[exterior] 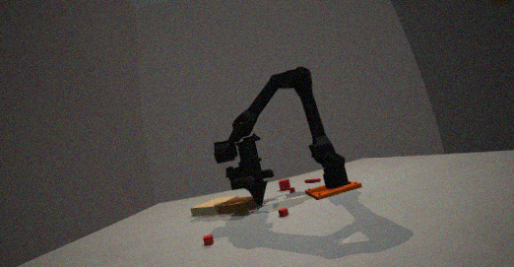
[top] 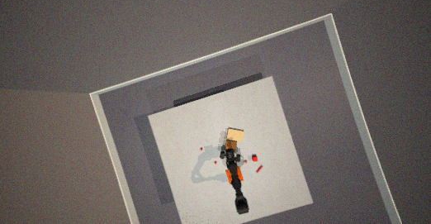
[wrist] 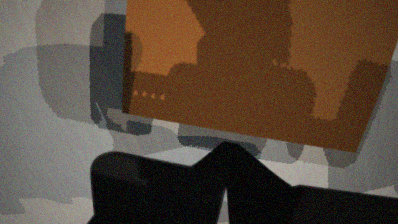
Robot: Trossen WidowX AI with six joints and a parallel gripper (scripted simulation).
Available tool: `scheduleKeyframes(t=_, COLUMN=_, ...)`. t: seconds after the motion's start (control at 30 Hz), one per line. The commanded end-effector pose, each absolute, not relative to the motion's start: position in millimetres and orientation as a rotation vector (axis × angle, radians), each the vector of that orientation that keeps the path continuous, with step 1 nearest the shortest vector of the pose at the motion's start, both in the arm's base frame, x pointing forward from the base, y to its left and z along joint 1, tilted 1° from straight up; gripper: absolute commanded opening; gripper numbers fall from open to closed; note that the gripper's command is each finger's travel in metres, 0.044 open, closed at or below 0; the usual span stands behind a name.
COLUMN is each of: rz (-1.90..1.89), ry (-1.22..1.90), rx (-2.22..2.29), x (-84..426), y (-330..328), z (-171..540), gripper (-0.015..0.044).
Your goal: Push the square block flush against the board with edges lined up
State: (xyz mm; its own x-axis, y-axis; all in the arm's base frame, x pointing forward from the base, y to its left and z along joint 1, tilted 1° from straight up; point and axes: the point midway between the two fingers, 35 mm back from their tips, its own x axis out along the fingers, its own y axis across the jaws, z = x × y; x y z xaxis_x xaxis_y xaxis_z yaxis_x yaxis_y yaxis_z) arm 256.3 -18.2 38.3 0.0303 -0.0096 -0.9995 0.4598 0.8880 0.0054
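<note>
The brown square block (top: 231, 145) (exterior: 238, 205) (wrist: 240, 100) lies flat on the table, partly shaded by the arm. The pale wooden board (top: 235, 135) (exterior: 212, 207) lies flat beyond it, on the side away from the arm base. In the top and exterior views the two look to meet or nearly meet, with their left edges close to one line; a small gap or offset is too small to tell. The gripper (exterior: 260, 204) (wrist: 229, 145) is shut and empty, pointing down low at the block's near side. The wrist view shows the tips just short of the near edge; contact is unclear.
Small red cubes lie around the arm: one left (top: 201, 149) (exterior: 208, 239), one nearer (top: 215, 162) (exterior: 283, 212), and a bigger one on the right (top: 254, 158) (exterior: 285, 184) near a red bar (top: 259, 169) (exterior: 312, 180). The orange base plate (exterior: 335, 190) is behind the gripper.
</note>
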Motion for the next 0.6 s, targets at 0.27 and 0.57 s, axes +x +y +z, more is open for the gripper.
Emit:
scheduleKeyframes(t=0.27, rz=-0.373, ry=1.495, rx=0.369, x=274, y=-26, z=42, gripper=0.0000)
scheduleKeyframes(t=0.57, rz=-0.374, ry=1.494, rx=0.369, x=285, y=-31, z=43, gripper=0.0000)
